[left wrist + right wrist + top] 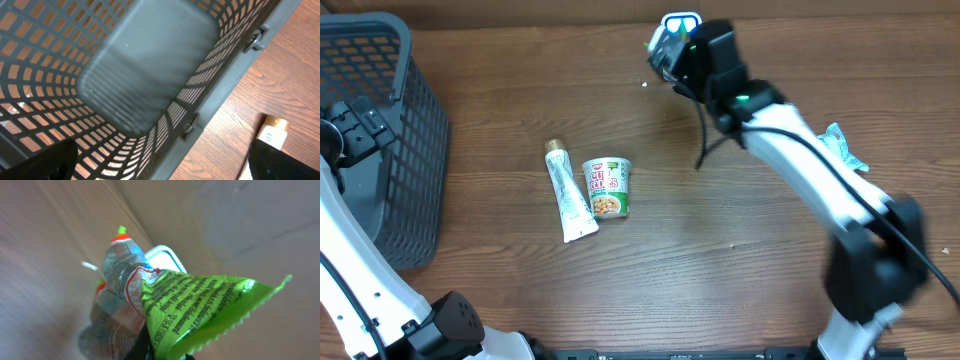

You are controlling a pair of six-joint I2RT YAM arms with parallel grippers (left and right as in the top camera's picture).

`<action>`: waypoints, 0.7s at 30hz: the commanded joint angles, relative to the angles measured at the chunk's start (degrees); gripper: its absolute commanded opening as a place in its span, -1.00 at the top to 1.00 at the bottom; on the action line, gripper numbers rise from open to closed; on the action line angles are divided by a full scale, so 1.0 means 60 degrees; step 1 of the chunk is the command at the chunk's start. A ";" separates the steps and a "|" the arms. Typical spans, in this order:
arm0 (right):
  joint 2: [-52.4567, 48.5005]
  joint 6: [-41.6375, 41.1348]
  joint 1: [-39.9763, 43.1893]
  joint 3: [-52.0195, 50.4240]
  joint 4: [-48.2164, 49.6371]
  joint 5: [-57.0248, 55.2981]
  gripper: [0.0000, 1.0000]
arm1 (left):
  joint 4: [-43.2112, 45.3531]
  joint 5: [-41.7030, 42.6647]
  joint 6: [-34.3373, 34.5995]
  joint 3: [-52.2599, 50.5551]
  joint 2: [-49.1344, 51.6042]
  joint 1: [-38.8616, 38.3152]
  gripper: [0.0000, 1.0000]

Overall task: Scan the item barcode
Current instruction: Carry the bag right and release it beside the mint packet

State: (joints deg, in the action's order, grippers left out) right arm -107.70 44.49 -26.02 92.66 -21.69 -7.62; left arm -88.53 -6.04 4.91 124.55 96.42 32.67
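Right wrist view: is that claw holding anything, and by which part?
Yes. The right gripper pinches a green packet by its lower end, nearest the camera.

Place: a robot lab bench set up as a mock shop checkout.

Evidence, item by item:
1. Grey plastic shopping basket [415, 130] with lattice walls, standing at the left edge of the wood-grain table [500, 290].
2. Packaged groceries lying loose mid-table: an instant noodle cup [607, 187] on its side, with a squeeze tube [570, 195] just beside it.
3. Green snack packet [200, 305], a printed retail wrapper with a serrated edge.
4. Small white-framed device [681, 18] at the far table edge.
5. Two white-and-black robot arms, the left arm [345, 250] and the right arm [810, 170], based at the near edge.
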 commanded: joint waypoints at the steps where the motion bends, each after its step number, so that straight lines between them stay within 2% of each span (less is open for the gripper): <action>1: 0.2648 -0.5023 0.0382 0.0284 -0.1504 0.3799 0.93 | 0.0015 0.0018 0.0000 0.0149 -0.0087 -0.0029 -1.00; 3: 0.3195 -0.6339 0.0732 0.0284 -0.2503 0.5016 0.93 | 0.0015 0.0018 0.0000 0.0149 -0.0087 -0.0029 -1.00; 5: 0.3595 -0.7100 0.1155 0.0284 -0.3373 0.5818 0.93 | 0.0015 0.0018 0.0000 0.0149 -0.0087 -0.0029 -0.99; 10: 0.4197 -0.8018 0.2918 0.0284 -0.5093 0.7442 0.93 | 0.0015 0.0018 0.0000 0.0149 -0.0087 -0.0029 -1.00; 14: 0.4153 -0.8204 0.4564 0.0280 -0.6222 0.8200 0.93 | 0.0015 0.0015 0.0000 0.0149 -0.0087 -0.0025 -0.99; 18: 0.3716 -0.8174 0.6295 0.0237 -0.7315 0.7679 0.93 | 0.0015 0.0018 0.0000 0.0149 -0.0087 -0.0029 -0.99; 21: 0.3126 -0.7486 0.7526 0.0131 -0.7810 0.7253 0.93 | 0.0015 0.0015 0.0000 0.0149 -0.0087 -0.0029 -0.99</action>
State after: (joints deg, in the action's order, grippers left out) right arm -86.00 -2.76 13.17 94.04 -67.48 36.38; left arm -88.53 -6.04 4.91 124.55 96.42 32.67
